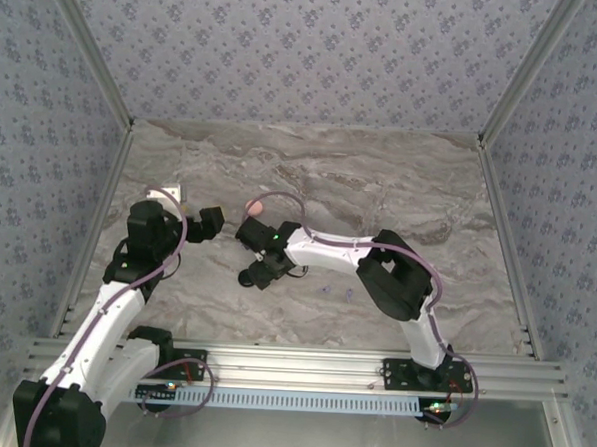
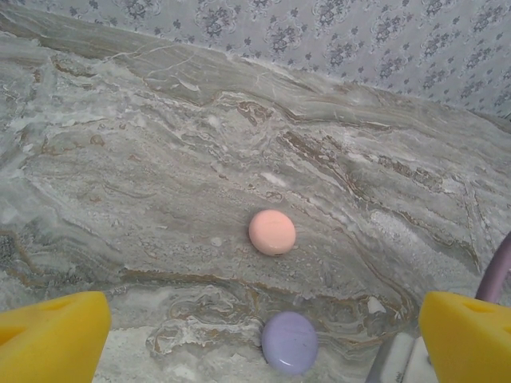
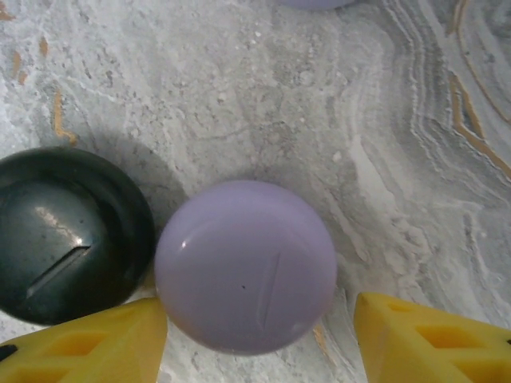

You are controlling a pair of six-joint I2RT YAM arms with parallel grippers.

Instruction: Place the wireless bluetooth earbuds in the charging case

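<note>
A pale pink, glossy round disc (image 2: 271, 232) lies near the middle of the grey veined marble tabletop (image 2: 136, 175); a lavender round disc (image 2: 289, 342) sits at its six o'clock, apart. Yellow plastic fingers (image 2: 48, 339) stand wide — at seven and five o'clock. Floral wallpaper (image 2: 319, 32) runs across twelve o'clock.

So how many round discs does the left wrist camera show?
2: a pale pink round disc mid-frame, a lavender round disc near the bottom edge. Others may be hidden.

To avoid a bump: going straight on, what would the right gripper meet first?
Most likely the lavender disc, centred before the right gripper; the black disc lies off to the side.
</note>
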